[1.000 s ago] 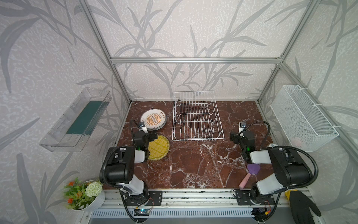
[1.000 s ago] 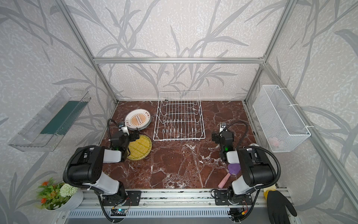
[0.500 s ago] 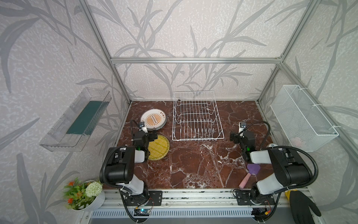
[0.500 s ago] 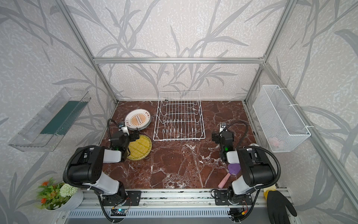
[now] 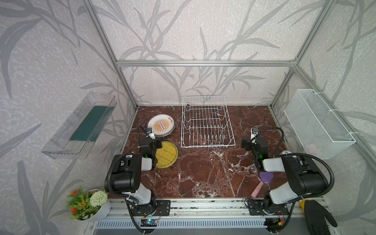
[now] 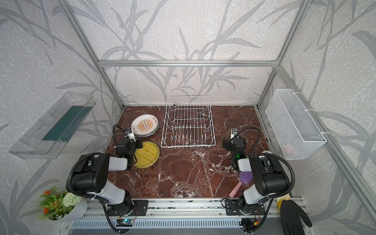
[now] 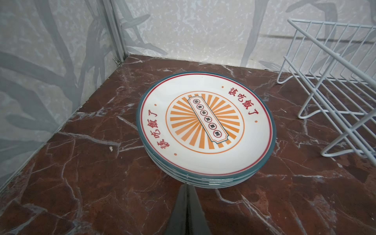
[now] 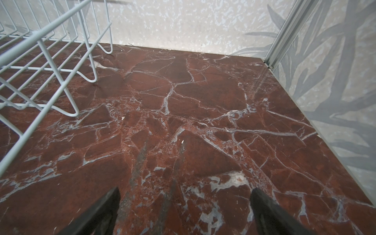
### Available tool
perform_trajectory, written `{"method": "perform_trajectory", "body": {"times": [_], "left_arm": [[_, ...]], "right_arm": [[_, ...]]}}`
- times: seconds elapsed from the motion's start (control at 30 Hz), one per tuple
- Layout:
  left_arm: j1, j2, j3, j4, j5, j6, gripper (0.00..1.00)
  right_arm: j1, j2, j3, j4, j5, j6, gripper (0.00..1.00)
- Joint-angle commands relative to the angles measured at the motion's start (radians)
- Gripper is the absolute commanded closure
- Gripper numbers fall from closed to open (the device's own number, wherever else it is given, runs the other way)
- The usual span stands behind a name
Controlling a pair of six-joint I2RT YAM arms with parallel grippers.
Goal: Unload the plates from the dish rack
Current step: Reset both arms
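Writing: the top of the stacked white plates (image 7: pixel 205 130) bears the red characters 該吃飯了, printed twice on the rim. The small characters in the centre band over the orange sunburst are not legible.

Left fingers (image 7: pixel 183 205): closed together on nothing, tips just short of the stack's near edge.

Yellow plates (image 5: pixel 165 154): flat on the tabletop (image 8: pixel 203 101), just beside and behind those fingers.

Right fingers (image 8: pixel 101 211): spread wide, over the tabletop.

Dish rack (image 5: pixel 207 122): between the two pairs of fingers, ahead of both.
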Motion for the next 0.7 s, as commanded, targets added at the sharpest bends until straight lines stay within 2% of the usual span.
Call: {"method": "perform_trajectory", "body": {"times": [0.0,0.03,0.57,0.67], "left_arm": [[-0.002,-0.013,0.002,0.004,0.004,0.012,0.24],[-0.003,-0.011,0.000,0.003,0.005,0.012,0.01],[-0.002,-0.011,0.008,-0.008,0.001,0.009,0.01],[-0.017,-0.013,0.003,0.000,-0.060,0.013,0.01]], "right_arm": [[0.000,-0.015,0.021,-0.004,-0.003,-0.007,0.01],[0.000,-0.016,0.021,-0.004,-0.003,-0.007,0.01],[0.001,-0.016,0.021,-0.004,-0.003,-0.007,0.01],[0.000,-0.016,0.021,-0.004,-0.002,-0.007,0.01]]}}
